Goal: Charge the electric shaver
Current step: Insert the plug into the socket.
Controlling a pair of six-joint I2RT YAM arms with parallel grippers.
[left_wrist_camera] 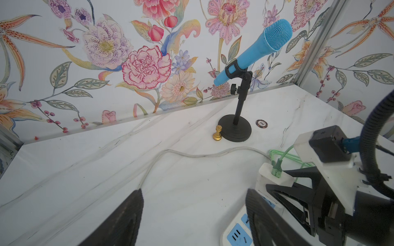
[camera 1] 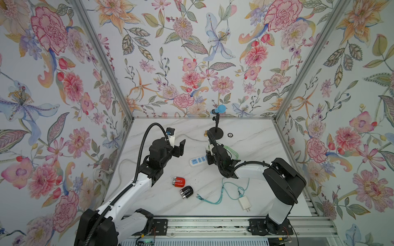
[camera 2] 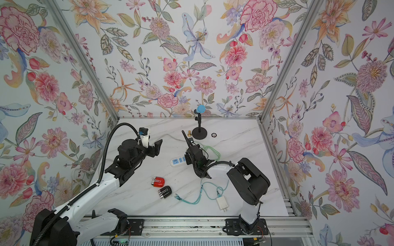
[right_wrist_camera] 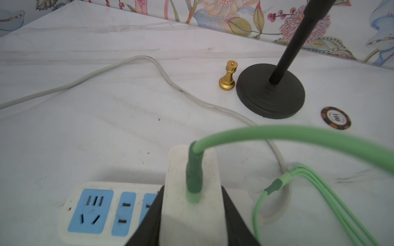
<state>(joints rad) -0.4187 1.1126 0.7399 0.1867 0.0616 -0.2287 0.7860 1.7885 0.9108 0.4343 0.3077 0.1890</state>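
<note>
Marble table point(camera 1: 255, 149), green-cabled charger point(right_wrist_camera: 210, 213) between right jaws at power strip point(right_wrist_camera: 96, 210)

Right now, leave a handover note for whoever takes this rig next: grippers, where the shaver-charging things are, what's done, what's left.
Left gripper: open, empty, raised.
Right gripper: shut on the white charger plug with the green cable, at the white-and-blue power strip. Cannot tell whether it is fully seated.
Red electric shaver and black electric shaver lie loose on the marble table, no cable in either.
Left to do: connect a shaver to the cable.
</note>
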